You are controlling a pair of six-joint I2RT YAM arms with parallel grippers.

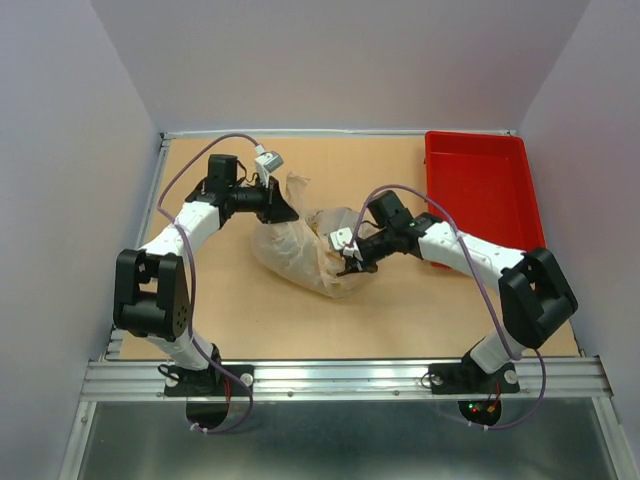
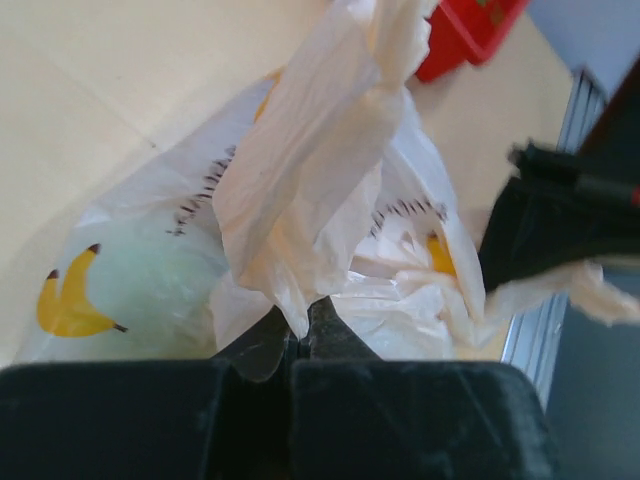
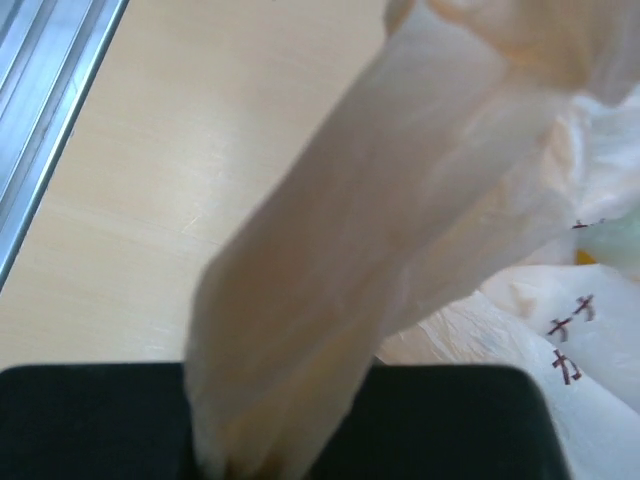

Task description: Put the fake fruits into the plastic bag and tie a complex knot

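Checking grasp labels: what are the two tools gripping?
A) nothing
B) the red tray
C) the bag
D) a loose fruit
C: the left tool pinches a fold of the bag, and the right tool is shut on another strip of it.

This looks like a robotics lab bench: a wooden tabletop [image 1: 420, 320] boxed in by plain pale walls [image 1: 330, 60], two robot arms [image 1: 190, 225] bolted to a metal rail [image 1: 340, 378], loose cables [image 1: 228, 136] trailing, a red tray [image 1: 485, 190] alongside.
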